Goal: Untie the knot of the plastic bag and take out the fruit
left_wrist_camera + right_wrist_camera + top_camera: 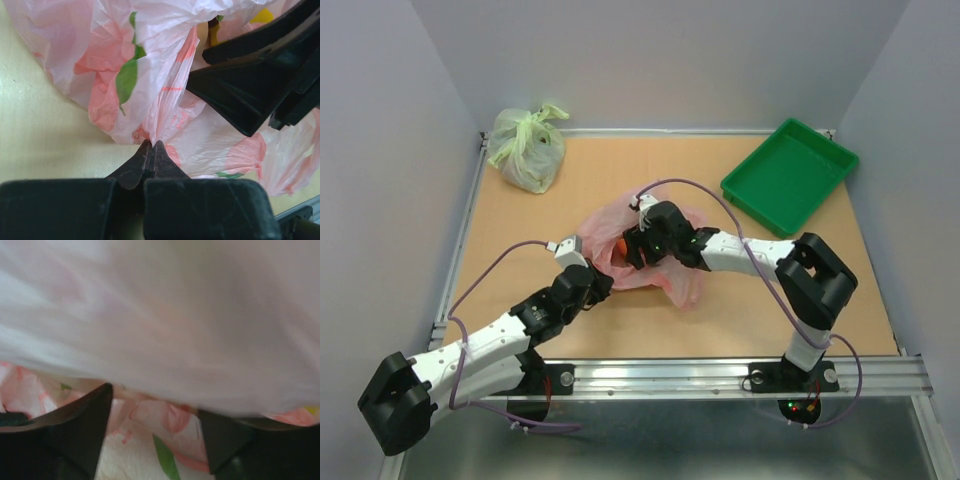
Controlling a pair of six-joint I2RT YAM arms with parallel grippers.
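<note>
Tan tabletop (570, 190) between grey walls: the pink plastic bag (682, 283) lies at mid-table, with yellow fruit (262, 16) glimpsed inside. The left gripper (151, 146) is clamped tight on a fold of the bag's near side. The right gripper (155, 400) reaches over the bag, jaws apart amid loose film. A green tray (790, 175) sits in the far right corner, a pale green bag (528, 150) far left.
</note>
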